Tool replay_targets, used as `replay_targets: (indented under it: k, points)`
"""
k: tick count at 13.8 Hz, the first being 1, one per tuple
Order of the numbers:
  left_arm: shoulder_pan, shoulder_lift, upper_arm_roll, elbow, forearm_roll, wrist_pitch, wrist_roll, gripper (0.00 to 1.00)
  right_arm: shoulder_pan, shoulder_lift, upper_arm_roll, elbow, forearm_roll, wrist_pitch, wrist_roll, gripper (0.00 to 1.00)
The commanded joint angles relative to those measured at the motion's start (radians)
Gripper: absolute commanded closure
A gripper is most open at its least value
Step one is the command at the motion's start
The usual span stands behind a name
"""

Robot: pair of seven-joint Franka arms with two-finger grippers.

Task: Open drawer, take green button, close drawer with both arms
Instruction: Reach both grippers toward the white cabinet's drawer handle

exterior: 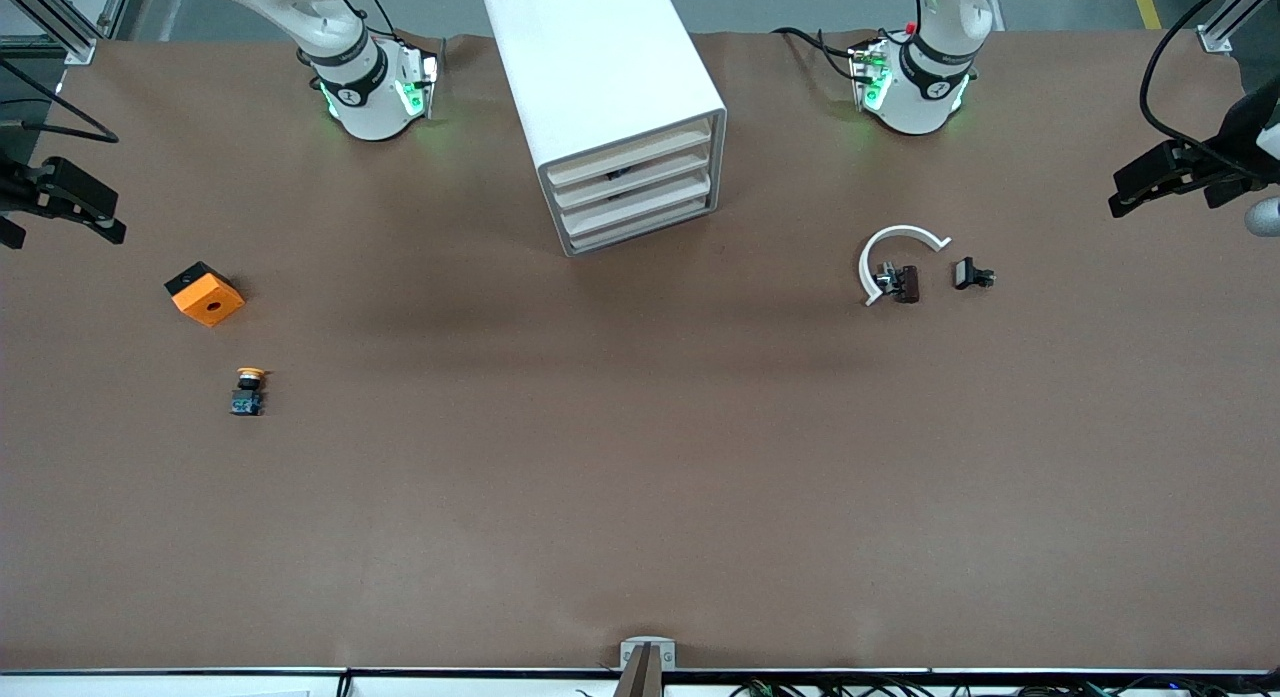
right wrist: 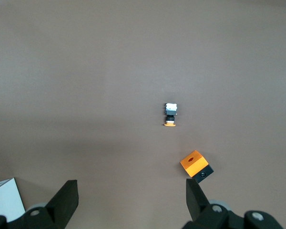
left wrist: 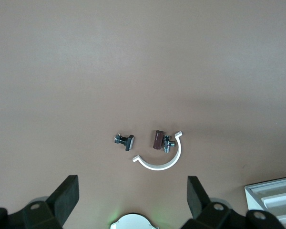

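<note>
A white cabinet (exterior: 610,107) stands on the brown table (exterior: 640,477) between the two arm bases, its four cream-fronted drawers (exterior: 632,192) facing the front camera and slightly toward the left arm's end. All four look pushed in. Something dark shows in a gap between the upper drawer fronts, but what it is cannot be told. The green-capped button is not visible in any view.

The left gripper (exterior: 1150,182) hangs high over the left arm's end of the table, fingers (left wrist: 66,198) spread wide apart and holding nothing. Below it, well apart from the cabinet, lie a white curved clip (exterior: 893,252), a small brown and metal fitting (exterior: 900,282) touching the clip's inner side, and a small black T-shaped part (exterior: 972,274) just beside them toward the left arm's end.

The right gripper (exterior: 70,202) hangs over the right arm's end of the table, fingers (right wrist: 66,200) likewise apart and empty. Near it on the table sits an orange cube (exterior: 205,294) with a hole and a black base. Nearer to the front camera than the cube lies an orange-yellow capped button (exterior: 248,390) on its side, cap pointing toward the cube.

Nothing lies on the table in front of the drawers.
</note>
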Motion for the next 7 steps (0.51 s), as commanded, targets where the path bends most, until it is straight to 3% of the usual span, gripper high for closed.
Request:
replay_targets:
  k: [1, 7]
  points:
    - [0.004, -0.008, -0.005, 0.0, 0.024, 0.001, 0.005, 0.0, -0.006, 0.008, 0.004, 0.02, 0.012, -0.005, -0.003, 0.0]
    - [-0.01, 0.216, -0.012, 0.066, 0.009, 0.039, -0.01, 0.0, -0.006, 0.01, 0.004, 0.02, 0.012, -0.005, -0.003, 0.0]
